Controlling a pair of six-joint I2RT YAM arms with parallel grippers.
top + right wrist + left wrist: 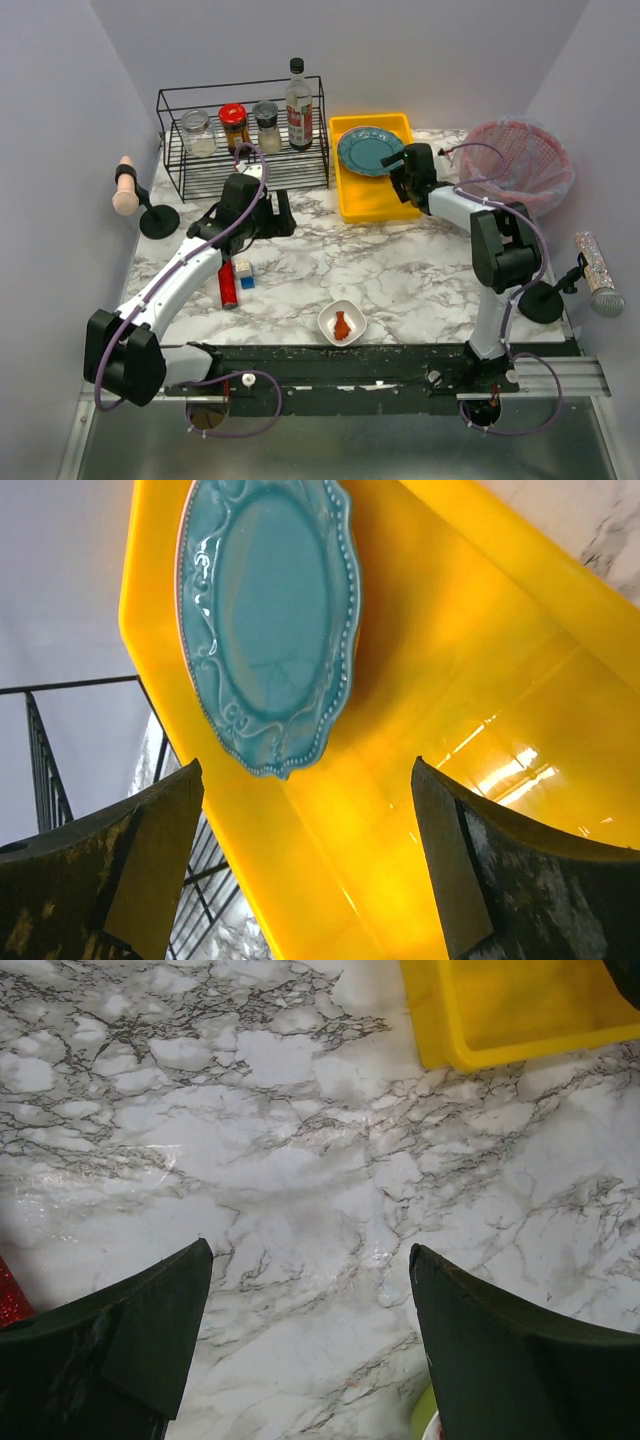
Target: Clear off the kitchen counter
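Observation:
The white marble kitchen counter (pixel 410 270) carries a red bottle (pixel 228 284), a white and blue cube (pixel 243 272) and a small white dish (pixel 342 322) with a red piece in it. A teal plate (pixel 365 150) lies in the yellow tray (pixel 375 208). My left gripper (pixel 283 213) is open and empty, well above bare marble (pixel 300 1140) in front of the rack. My right gripper (pixel 393 166) is open and empty over the tray (pixel 450 680), just off the plate (pixel 265 610). In the left wrist view the left gripper (pixel 310 1250) is spread wide; in the right wrist view so is the right gripper (pixel 308 765).
A black wire rack (pixel 240 140) at the back left holds three jars and a tall bottle. A pink mesh basket (pixel 520 160) sits at the back right. A stand with a pale handle (pixel 125 187) is at the left edge, and one with a glittery handle (pixel 598 270) at the right.

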